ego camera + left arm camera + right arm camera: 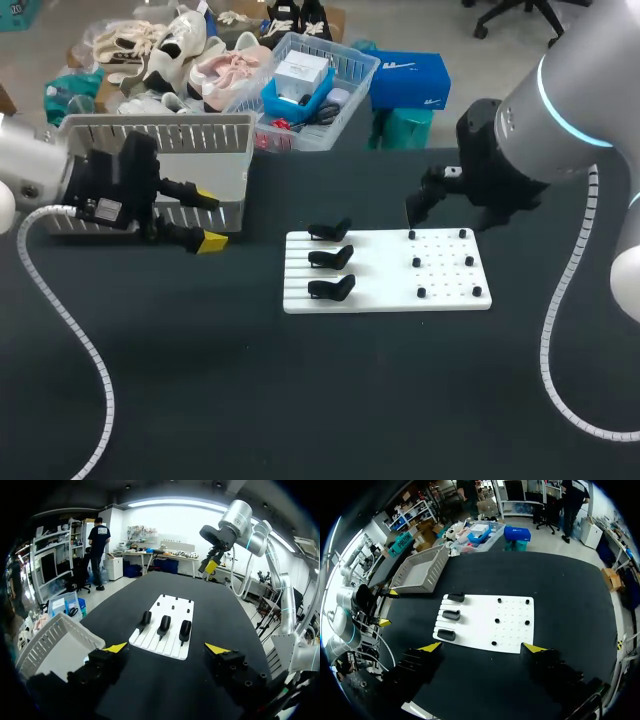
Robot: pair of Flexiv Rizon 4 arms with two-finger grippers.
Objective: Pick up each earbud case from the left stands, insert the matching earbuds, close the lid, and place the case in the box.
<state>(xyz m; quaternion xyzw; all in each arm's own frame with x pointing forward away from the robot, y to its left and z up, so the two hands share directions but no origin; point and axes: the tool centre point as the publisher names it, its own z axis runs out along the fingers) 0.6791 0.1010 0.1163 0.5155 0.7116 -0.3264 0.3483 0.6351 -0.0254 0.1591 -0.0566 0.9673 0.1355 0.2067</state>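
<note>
Earbud cases stand three in a row on the left stands of the white board, straight ahead of my left gripper, their long axes pointing at its spread, empty jaws. My right gripper, also spread, hangs by the pegs.

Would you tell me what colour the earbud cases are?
The earbud cases are black, clearest in the head view.
</note>
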